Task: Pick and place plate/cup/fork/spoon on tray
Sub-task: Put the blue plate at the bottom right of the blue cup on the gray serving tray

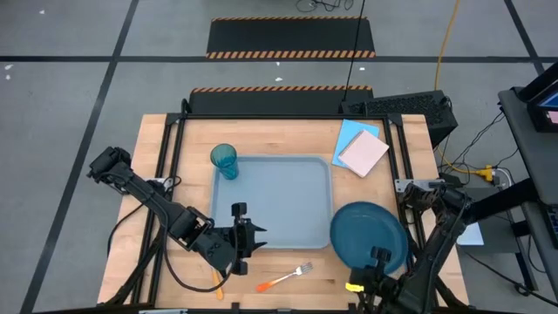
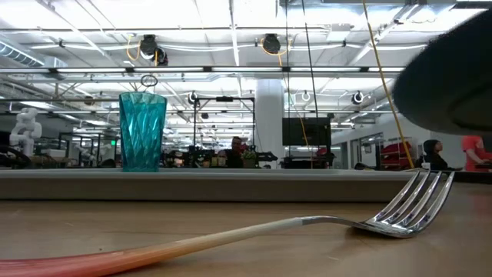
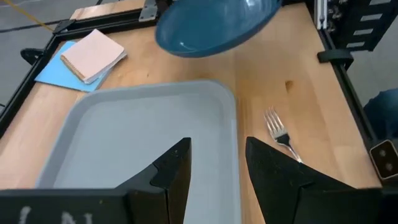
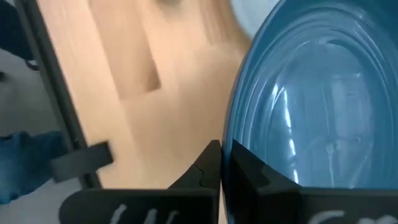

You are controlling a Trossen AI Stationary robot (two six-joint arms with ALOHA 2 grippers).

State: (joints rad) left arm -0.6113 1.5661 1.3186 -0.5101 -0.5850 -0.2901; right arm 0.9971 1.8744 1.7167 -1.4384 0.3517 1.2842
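The dark blue plate (image 1: 369, 234) hangs over the table to the right of the grey-blue tray (image 1: 288, 205), with my right gripper (image 1: 377, 258) shut on its near rim. The plate also shows in the low view (image 2: 453, 77). The teal cup (image 1: 224, 160) stands upright in the tray's far left corner. The fork (image 1: 286, 277) lies flat on the wood near the table's front edge. An orange handle (image 1: 217, 283), perhaps the spoon's, shows beside my left arm, and its bowl is hidden. My left gripper (image 3: 217, 155) is open and empty over the tray's near edge. My right gripper pinches the plate's near rim (image 4: 231, 149) between its two shut fingers. It comes at the rim from the table's near side. The plate is lifted clear of the table and reaches away from the fingers toward the far side.
A pink notebook (image 1: 363, 152) on a light blue paper sheet (image 1: 349, 135) lies at the far right of the table. Black frame rails (image 1: 167, 148) run along the table's left and right sides. Bare wood lies between the tray and the fork.
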